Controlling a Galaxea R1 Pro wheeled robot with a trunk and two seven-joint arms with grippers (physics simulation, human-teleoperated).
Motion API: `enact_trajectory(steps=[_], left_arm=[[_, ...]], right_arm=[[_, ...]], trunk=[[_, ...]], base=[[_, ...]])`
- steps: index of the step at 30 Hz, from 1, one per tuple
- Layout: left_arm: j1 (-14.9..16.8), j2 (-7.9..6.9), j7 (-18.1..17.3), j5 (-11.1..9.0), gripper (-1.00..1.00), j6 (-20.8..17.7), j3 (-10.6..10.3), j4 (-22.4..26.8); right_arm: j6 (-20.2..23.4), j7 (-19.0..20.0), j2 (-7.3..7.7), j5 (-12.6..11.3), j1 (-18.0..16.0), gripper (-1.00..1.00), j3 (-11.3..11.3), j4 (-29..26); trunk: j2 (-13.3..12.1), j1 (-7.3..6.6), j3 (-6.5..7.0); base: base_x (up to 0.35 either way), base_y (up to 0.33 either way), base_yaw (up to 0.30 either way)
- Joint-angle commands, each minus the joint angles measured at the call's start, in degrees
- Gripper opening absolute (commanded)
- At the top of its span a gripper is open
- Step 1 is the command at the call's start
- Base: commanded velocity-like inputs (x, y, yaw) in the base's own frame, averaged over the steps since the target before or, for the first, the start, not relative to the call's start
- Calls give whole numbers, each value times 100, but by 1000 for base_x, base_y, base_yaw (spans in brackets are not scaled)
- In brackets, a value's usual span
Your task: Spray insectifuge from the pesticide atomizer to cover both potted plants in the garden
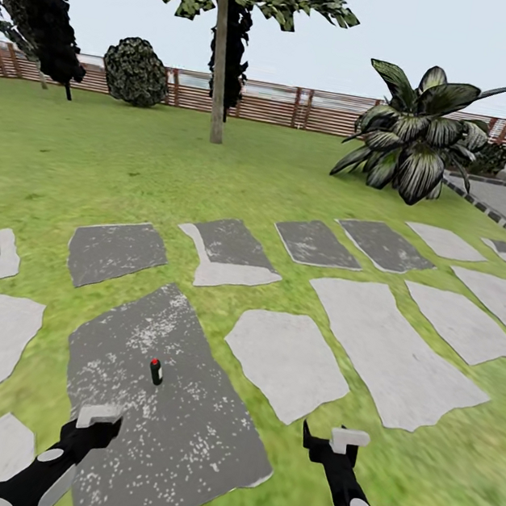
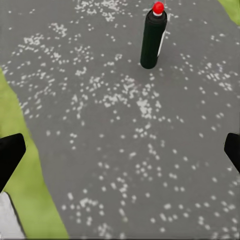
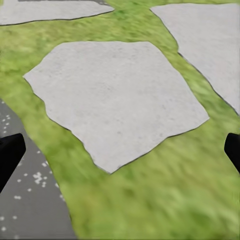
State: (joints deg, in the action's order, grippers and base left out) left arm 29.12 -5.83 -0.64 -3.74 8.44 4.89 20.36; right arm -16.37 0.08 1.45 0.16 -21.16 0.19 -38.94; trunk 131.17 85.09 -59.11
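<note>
The pesticide atomizer (image 1: pixel 156 371) is a slim dark bottle with a white label and a red tip. It stands upright on a dark speckled stepping stone (image 1: pixel 168 427) in the garden lawn. My left gripper (image 1: pixel 99 423) hovers just short of it and is open. In the left wrist view the atomizer (image 2: pixel 152 39) stands ahead of the left gripper (image 2: pixel 120 152), beyond the widely spread fingertips (image 2: pixel 10 156). My right gripper (image 1: pixel 330 447) is open and empty to the right, over grass and a pale stone (image 3: pixel 120 95). The potted plants are out of view.
Grey stepping stones (image 1: pixel 285 360) spread across the lawn ahead and to both sides. A striped long-leaved agave (image 1: pixel 418 140) grows at the far right, a thin tree trunk (image 1: pixel 221 68) at the centre back. A brown slatted fence (image 1: pixel 269 102) closes the far edge.
</note>
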Motion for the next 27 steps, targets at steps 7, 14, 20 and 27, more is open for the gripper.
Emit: enact_trajectory(steps=[7,14,20,27], left_arm=[[6,3,-7,-39,100,26,-4,-6],[5,5,-7,-32,100,32,-9,-6],[6,-4,1,-30,100,42,-14,-6],[6,-5,2,-30,100,44,-15,-6]], right_arm=[[-16,1,11,2,-2,100,-1,0],[-16,1,13,2,-2,100,-8,5],[-16,1,13,2,-2,100,2,-7],[-16,1,13,2,-2,100,15,-17]], trunk=[[284,153,-194],[364,197,-294],[364,197,-324],[364,197,-326]], base=[[0,0,77],[0,0,75],[114,-24,16],[281,-162,1]])
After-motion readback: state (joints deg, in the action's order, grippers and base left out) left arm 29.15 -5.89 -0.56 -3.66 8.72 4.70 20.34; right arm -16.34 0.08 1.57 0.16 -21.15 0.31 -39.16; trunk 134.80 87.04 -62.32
